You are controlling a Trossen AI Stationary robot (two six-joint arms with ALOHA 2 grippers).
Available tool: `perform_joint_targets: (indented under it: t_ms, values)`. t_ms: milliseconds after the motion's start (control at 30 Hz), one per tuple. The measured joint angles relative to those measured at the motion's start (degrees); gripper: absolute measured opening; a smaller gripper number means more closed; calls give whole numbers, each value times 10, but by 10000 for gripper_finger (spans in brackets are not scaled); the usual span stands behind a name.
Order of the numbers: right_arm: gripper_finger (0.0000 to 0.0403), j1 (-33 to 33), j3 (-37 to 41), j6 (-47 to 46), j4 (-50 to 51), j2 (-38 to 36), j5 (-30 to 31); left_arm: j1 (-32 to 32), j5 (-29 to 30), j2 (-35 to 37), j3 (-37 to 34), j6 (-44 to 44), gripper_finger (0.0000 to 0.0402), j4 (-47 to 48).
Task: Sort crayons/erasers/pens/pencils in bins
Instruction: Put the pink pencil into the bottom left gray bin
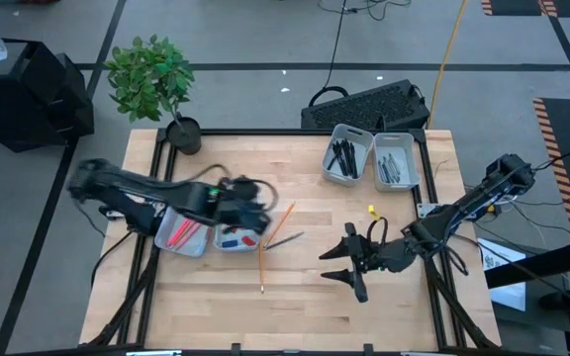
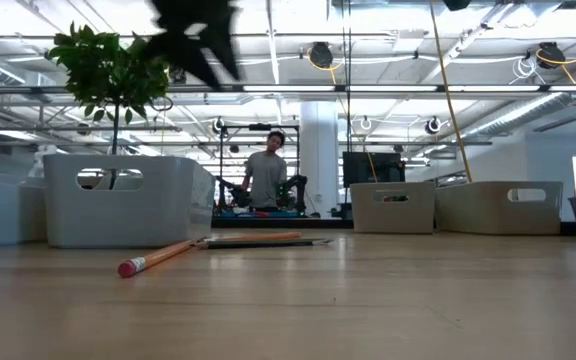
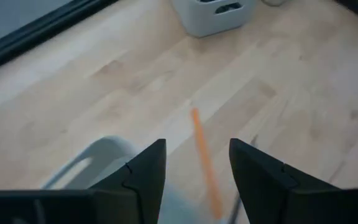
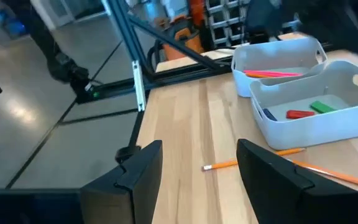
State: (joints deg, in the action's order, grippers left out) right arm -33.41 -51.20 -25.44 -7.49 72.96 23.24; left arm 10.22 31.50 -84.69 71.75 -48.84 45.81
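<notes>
Erasers fill one bin; pink sticks its neighbour.

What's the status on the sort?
Left gripper open over left bins. Right gripper open, empty, mid-table. Pencils loose on table. Nothing blocking.

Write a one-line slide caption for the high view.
Left gripper hovers open over the eraser bin; loose pencils lie beside it; right gripper waits open.
</notes>
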Motion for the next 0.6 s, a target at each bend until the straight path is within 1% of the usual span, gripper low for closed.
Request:
perform_joint_targets:
  t_ms: [100, 233, 300, 433, 600]
  values:
    - [201, 5, 0, 36, 43, -28, -26, -10, -1, -89, 74, -19, 179, 0]
    - [201, 4, 0, 69, 119, -88, -28, -28, -1, -193, 155, -37, 179, -2]
    - [201, 4, 0, 76, 161, -123, -28, -38, -1, -238, 186, -36, 179, -20]
    - [201, 4, 0, 86, 222, -187, -28, -56, -8, -308, 225, -48, 179, -29]
    - [201, 4, 0, 80, 272, -248, -39, -84, -79, -358, 229, -62, 179, -26]
